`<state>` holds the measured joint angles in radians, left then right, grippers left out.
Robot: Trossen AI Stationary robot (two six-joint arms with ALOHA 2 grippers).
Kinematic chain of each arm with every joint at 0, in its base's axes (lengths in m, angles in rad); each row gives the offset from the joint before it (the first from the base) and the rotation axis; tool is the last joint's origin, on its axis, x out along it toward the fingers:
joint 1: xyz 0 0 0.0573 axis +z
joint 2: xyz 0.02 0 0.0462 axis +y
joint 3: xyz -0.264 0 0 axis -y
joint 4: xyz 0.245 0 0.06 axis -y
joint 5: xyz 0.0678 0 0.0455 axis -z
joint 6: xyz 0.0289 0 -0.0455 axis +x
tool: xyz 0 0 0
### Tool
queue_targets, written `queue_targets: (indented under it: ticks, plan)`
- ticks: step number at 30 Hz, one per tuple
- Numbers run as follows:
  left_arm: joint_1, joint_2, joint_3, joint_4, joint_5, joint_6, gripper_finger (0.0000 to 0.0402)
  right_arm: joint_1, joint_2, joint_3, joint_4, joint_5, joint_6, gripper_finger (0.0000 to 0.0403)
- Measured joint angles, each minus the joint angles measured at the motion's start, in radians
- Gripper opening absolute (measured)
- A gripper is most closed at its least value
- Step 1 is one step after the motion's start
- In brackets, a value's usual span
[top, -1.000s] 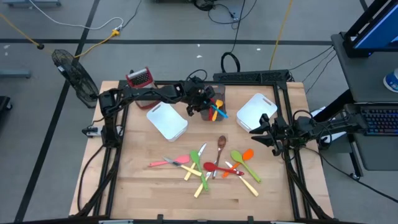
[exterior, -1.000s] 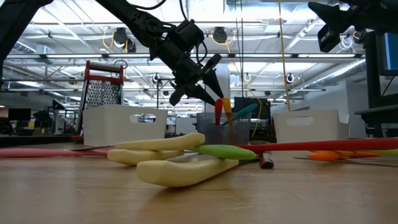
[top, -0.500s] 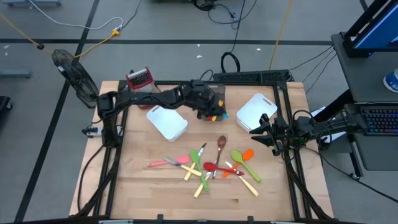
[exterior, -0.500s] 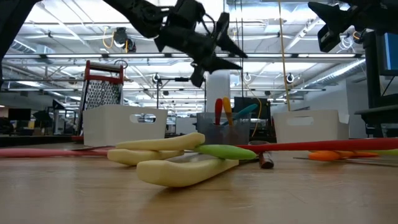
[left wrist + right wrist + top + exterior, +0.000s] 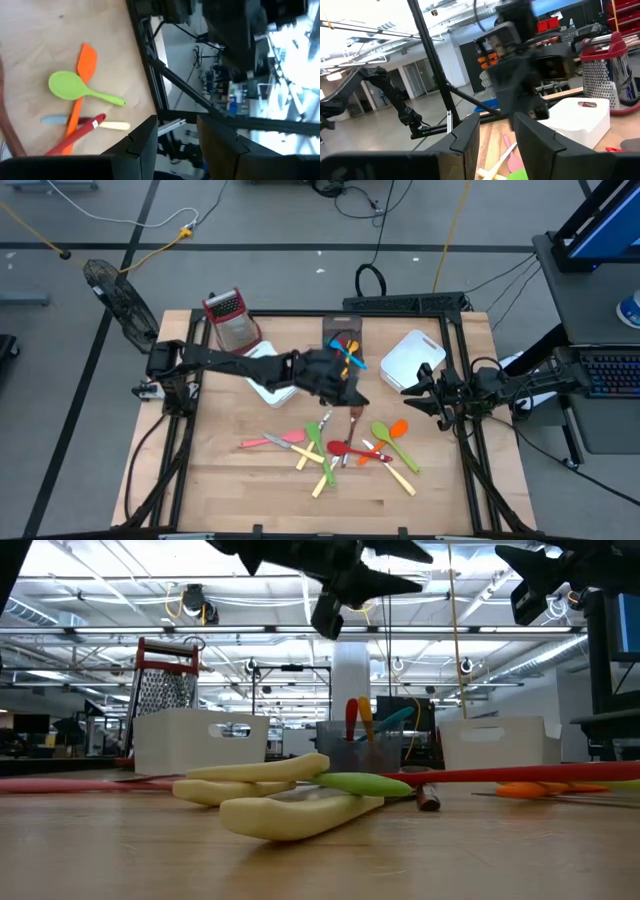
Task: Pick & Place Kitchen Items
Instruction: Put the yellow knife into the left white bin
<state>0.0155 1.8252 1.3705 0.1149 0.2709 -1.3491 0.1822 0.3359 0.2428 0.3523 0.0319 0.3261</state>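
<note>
Overhead, brown wooden spoon (image 5: 354,420) lies lengthwise, bowl toward bins.

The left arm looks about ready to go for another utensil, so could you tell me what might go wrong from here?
1. The loose utensils lie crossed in a heap: the green spoon overlaps cream handles, so a grasp may catch two or scatter them.
2. The left gripper hangs right by the brown wooden spoon; coming down, its open fingers could knock it aside.
3. The right gripper waits beside the white bin, close enough to crowd a reach towards the orange spatula.
</note>
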Motion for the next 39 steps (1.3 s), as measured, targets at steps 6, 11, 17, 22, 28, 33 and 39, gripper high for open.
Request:
queue_targets:
  ticks: [6,11,17,22,28,33,39]
  plan:
    - [-0.077,0.001,0.0,0.009,-0.167,0.242,0.0141,0.0,0.0,0.0,-0.008,-0.003,-0.001,0.0114]
    - [-0.111,0.001,0.0,0.01,-0.184,0.382,0.0141,0.0,0.0,0.0,-0.046,-0.009,-0.002,0.0114]
    - [-0.135,0.001,0.0,0.01,-0.199,0.373,0.0141,0.0,0.001,0.0,-0.07,-0.012,-0.002,0.0114]
    - [-0.147,0.001,0.0,0.016,-0.227,0.434,0.0141,0.0,0.001,0.0,-0.071,-0.015,-0.002,0.0114]
    - [-0.15,-0.01,-0.004,0.011,-0.217,0.568,0.0141,0.0,0.016,0.0,-0.074,-0.059,-0.002,0.0114]
    - [-0.15,-0.055,-0.065,0.045,-0.22,0.615,0.0141,0.0,0.054,0.0,-0.073,-0.063,-0.002,0.0114]
    - [-0.165,-0.206,-0.311,0.234,-0.234,0.612,0.0141,0.0,0.088,0.0,-0.069,-0.063,-0.002,0.0114]
